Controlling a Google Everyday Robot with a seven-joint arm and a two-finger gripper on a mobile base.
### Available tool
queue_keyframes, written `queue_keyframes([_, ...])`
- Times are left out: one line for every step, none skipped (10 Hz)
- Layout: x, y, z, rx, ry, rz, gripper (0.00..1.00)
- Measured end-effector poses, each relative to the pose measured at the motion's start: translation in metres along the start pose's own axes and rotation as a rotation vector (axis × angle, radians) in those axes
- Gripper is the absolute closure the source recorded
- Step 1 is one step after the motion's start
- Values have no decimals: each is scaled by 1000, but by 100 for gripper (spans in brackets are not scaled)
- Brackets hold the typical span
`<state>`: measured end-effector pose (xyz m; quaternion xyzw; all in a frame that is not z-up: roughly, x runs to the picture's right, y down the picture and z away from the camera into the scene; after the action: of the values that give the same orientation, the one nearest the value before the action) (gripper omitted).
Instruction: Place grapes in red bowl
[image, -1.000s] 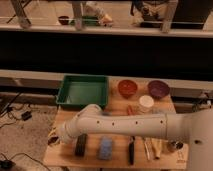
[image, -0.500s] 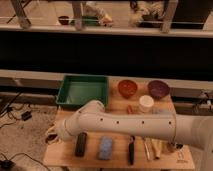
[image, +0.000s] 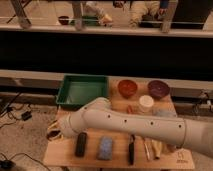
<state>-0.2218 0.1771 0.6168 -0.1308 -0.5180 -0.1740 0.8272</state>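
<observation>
The gripper (image: 56, 133) is seen at the table's (image: 117, 159) left edge, jaws drawn together, left of the black rectangular block (image: 81, 144); nothing is visibly held. The grapes (image: 131, 108) are partly hidden behind the white arm (image: 140, 125), just below the red bowl (image: 127, 87), which is flanked by the green tray (image: 82, 90) and purple bowl (image: 158, 88).

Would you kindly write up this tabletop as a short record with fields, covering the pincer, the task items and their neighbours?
pincer: at the table's left edge, at the end of the white arm, shut; nothing visibly held
grapes: dark reddish bunch just behind the arm, mostly hidden by it, not in a bowl
red bowl: at the back, right of the green tray
purple bowl: right of the red bowl
front row: black block, blue sponge
</observation>
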Motion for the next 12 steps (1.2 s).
queue_keyframes([7, -3, -4, 4, 1, 10, 100])
queue_keyframes([23, -8, -10, 8, 10, 28, 100])
queue_keyframes([37, -11, -16, 13, 18, 45, 100])
queue_keyframes([46, -13, -22, 20, 24, 58, 100])
queue_keyframes([50, -13, -25, 24, 28, 65, 100])
queue_keyframes([50, -13, -25, 23, 26, 64, 100])
queue_keyframes([50, -13, -25, 24, 27, 64, 100])
queue_keyframes([51, -13, -25, 24, 28, 65, 100])
queue_keyframes([50, -13, -25, 23, 27, 64, 100])
queue_keyframes([49, -13, -24, 22, 25, 63, 100])
queue_keyframes([49, -13, -24, 22, 26, 63, 100])
queue_keyframes([50, -13, -24, 23, 27, 64, 100])
